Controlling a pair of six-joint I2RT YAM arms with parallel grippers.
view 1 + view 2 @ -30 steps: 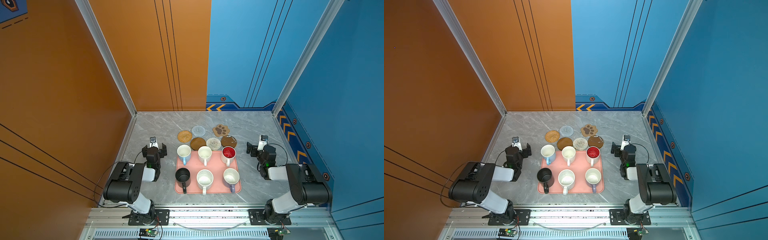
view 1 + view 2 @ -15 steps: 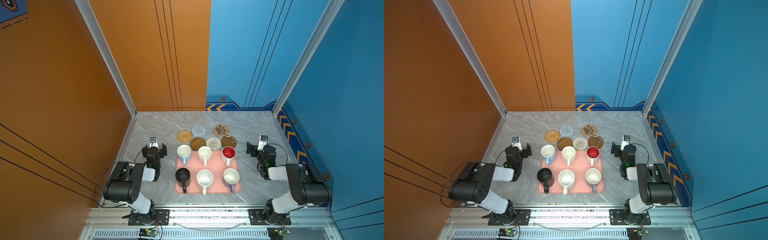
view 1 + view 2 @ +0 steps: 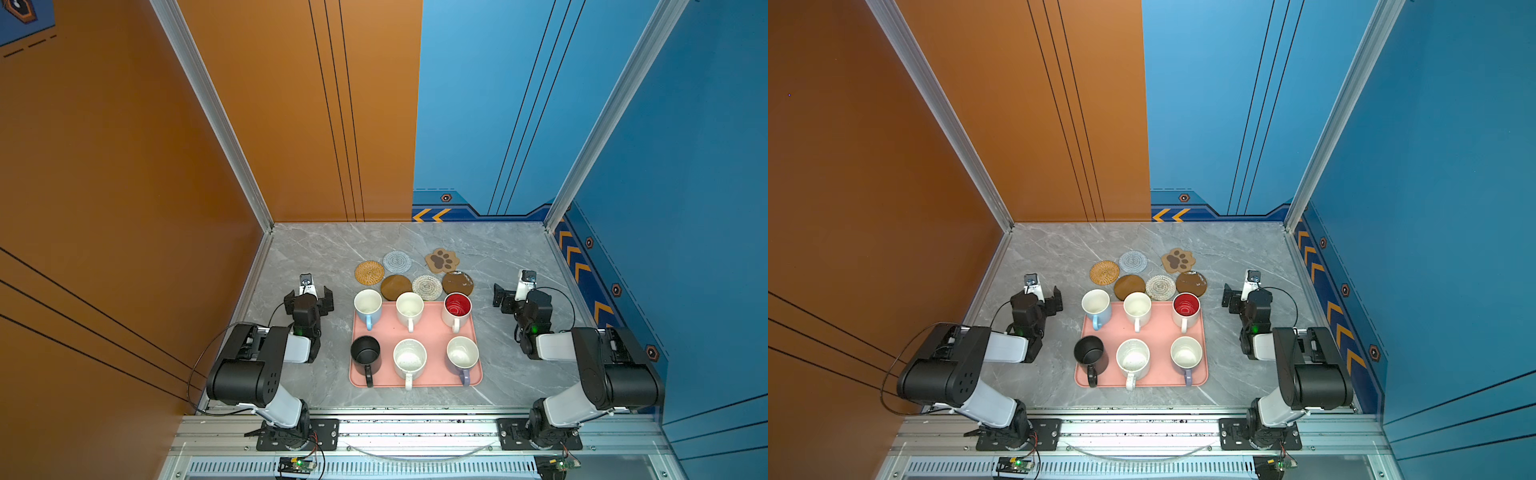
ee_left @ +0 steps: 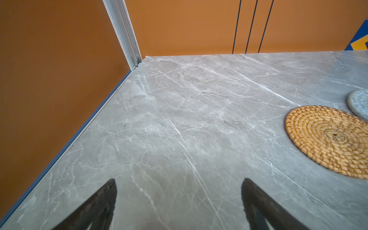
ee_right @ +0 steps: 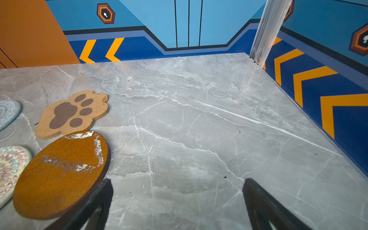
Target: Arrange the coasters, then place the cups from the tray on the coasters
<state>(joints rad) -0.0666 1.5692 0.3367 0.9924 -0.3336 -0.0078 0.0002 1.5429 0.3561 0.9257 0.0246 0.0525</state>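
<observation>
Surface: grey marble table (image 3: pixel 503 374), orange and blue walls.
Left gripper (image 4: pixel 178 180): jaws apart, empty; only the dark tips show.
Right gripper (image 5: pixel 177 180): jaws apart, empty; one tip hides the edge of the scuffed brown coaster (image 5: pixel 59 175).
Tray (image 3: pixel 432 332): between both grippers, holding six cups (image 3: pixel 409 359); seen in top views only.
Coasters (image 3: pixel 427 286): beyond the tray; rattan coaster (image 4: pixel 328 139) ahead of the left jaws and off to one side, cut off.

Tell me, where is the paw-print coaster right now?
In both top views the paw-print coaster lies right of centre, just beyond the scuffed brown coaster and right of the grey woven coaster.
</observation>
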